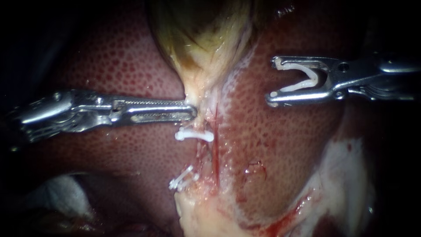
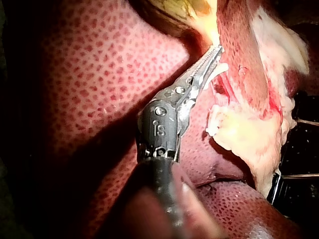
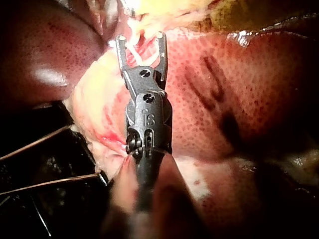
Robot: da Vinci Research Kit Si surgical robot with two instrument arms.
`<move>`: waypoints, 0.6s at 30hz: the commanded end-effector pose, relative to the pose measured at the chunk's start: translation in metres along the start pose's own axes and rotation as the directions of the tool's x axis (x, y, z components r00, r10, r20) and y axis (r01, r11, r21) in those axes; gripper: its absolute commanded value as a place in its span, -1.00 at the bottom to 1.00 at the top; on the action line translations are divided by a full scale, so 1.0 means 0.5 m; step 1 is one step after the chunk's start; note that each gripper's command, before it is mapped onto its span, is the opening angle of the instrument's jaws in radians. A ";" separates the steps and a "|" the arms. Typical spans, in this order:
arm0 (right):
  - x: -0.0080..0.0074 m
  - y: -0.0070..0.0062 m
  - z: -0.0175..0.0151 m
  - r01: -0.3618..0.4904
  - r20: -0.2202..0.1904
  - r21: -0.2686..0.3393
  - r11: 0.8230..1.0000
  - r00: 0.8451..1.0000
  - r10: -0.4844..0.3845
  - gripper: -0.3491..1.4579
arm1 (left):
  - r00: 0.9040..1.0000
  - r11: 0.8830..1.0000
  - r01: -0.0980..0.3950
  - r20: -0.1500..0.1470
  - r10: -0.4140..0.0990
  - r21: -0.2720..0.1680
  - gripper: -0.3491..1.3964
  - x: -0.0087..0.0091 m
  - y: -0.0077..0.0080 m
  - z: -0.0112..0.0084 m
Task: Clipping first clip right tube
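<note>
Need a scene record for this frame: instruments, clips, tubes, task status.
left instrument: tip at the gallbladder neck, just above the upper clip
right instrument: jaws wide, holding the loaded clip; over the liver, clear of both tubes
upper clip: closed across the left tube
lower clip: closed, further down the same tube
right tube: thin red strand, no clip on it
task status: clip not yet placed

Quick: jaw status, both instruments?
Left instrument: jaws closed, seemingly pinching the gallbladder at its neck.
Right instrument: jaws apart, holding an open white clip, not yet on any tube.
</note>
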 end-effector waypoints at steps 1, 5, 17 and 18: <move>0.0000 0.0000 0.0000 0.000 0.000 0.000 1.000 1.000 0.000 -0.07 | 1.000 1.000 0.000 0.000 0.000 -0.001 -1.00 0.0000 0.0000 -0.0001; 0.0000 0.0001 0.0000 0.000 0.000 0.000 1.000 1.000 0.000 -0.07 | 1.000 1.000 0.005 0.001 -0.005 -0.005 -1.00 -0.0001 -0.0001 -0.0013; -0.0002 0.0000 -0.0002 0.001 0.000 0.001 1.000 1.000 -0.001 -0.07 | 0.998 0.999 0.038 -0.044 -0.037 0.032 -1.00 0.0070 -0.0024 -0.0149; -0.0002 0.0000 -0.0002 0.001 0.000 0.001 1.000 1.000 -0.001 -0.07 | 0.998 0.999 0.030 -0.050 -0.029 0.034 -1.00 0.0079 -0.0026 -0.0162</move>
